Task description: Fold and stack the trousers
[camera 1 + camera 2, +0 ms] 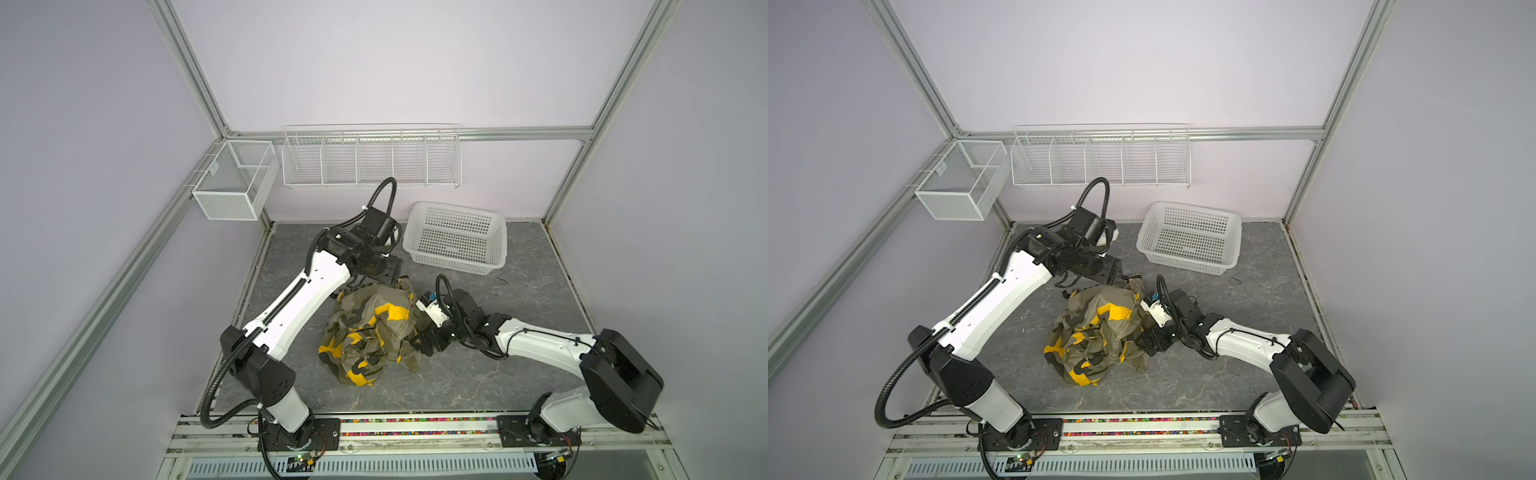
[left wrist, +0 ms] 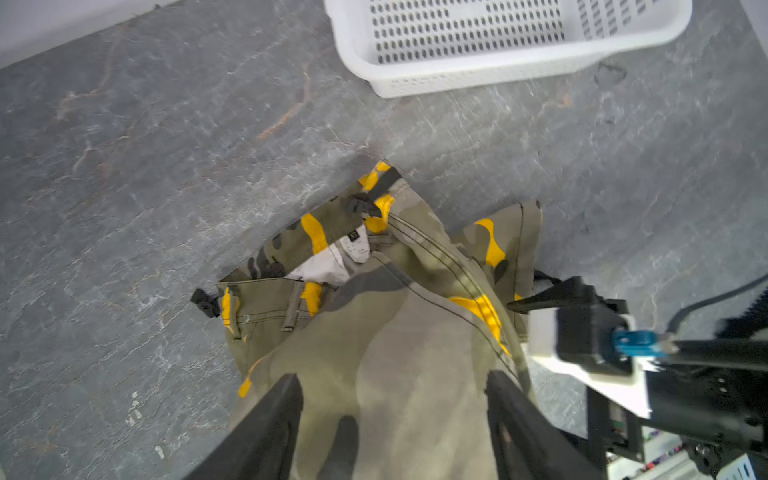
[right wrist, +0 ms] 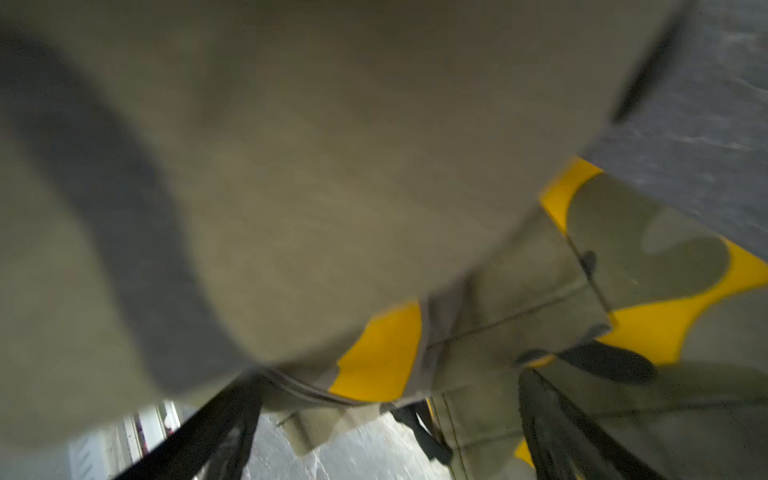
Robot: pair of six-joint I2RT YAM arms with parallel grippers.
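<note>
Olive-and-yellow camouflage cloth trousers point(image 1: 374, 332) heaped at frame centre on grey marbled tabletop point(image 1: 519, 299), left gripper point(image 2: 392, 376) at heap's upper edge, jaws part open, right gripper point(image 3: 388, 378) at right edge, jaws wide

The trousers point(image 1: 370, 332) are camouflage in olive, khaki, black and bright yellow; the basket point(image 1: 453, 264) is white; the bench point(image 1: 498, 374) is veined grey.

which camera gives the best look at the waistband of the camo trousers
The left wrist view: the waistband lies sharp and uncovered, with belt loops and a white label. Both top views show the trousers only as a crumpled heap, waistband hard to make out. The right wrist view gives only blurred cloth.
</note>
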